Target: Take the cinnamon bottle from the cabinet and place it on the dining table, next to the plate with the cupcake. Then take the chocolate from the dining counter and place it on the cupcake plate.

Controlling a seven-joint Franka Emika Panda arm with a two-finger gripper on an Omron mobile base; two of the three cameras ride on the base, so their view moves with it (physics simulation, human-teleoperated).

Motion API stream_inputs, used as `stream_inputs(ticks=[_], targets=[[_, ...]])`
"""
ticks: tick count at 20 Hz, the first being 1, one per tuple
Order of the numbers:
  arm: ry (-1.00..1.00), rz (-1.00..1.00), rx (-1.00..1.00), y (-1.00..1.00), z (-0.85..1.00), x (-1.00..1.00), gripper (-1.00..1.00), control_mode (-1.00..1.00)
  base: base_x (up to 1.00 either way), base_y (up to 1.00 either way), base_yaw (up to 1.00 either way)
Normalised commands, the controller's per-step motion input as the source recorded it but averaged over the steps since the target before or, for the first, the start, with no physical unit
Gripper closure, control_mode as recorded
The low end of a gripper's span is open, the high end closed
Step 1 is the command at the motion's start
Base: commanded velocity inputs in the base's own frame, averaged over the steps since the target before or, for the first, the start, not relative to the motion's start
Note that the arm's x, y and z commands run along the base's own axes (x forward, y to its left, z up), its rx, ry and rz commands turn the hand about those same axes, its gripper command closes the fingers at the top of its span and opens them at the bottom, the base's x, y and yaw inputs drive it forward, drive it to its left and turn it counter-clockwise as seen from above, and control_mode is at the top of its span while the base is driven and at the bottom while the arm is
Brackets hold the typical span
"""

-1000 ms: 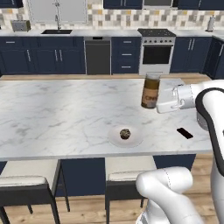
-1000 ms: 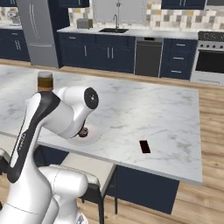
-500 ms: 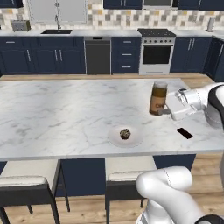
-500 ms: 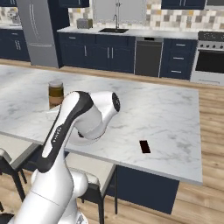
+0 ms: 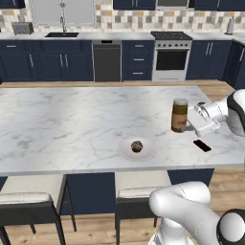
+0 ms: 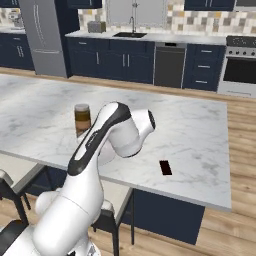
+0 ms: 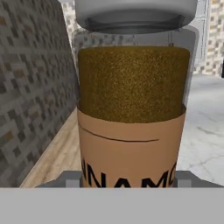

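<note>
gripper [image 5: 191, 120] pinching the cinnamon bottle [image 5: 180, 115] from the right, bottle upright above the dining table [image 5: 62, 119] | plate [image 5: 137, 149] with cupcake [image 5: 137, 146] nearer and left of the bottle, apart | chocolate [image 5: 202, 145] right of the plate, on the marble

Cinnamon bottle [image 6: 82, 119] held upright above the dining table [image 6: 200, 125], chocolate [image 6: 165, 167] well apart

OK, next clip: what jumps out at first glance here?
The cinnamon bottle is held upright above the marble dining table, the claw at its side; up close, its orange-brown label fills the hand view. Nearer the front edge, a cupcake sits on a white plate, with the dark chocolate lying off to the right.
</note>
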Motion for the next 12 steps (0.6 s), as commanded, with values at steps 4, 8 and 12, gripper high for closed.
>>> stream_inputs(ticks=[4, 8, 12], targets=[[0.04, 0.00, -0.09, -0.20, -0.50, 0.43, 1.00, -1.00, 0.00, 0.00, 0.00], [0.12, 0.01, -0.01, -0.23, -0.57, 0.36, 1.00, -1.00, 0.00, 0.00, 0.00], [0.02, 0.09, 0.00, -0.24, -0.65, 0.13, 1.00, -1.00, 0.00, 0.00, 0.00]])
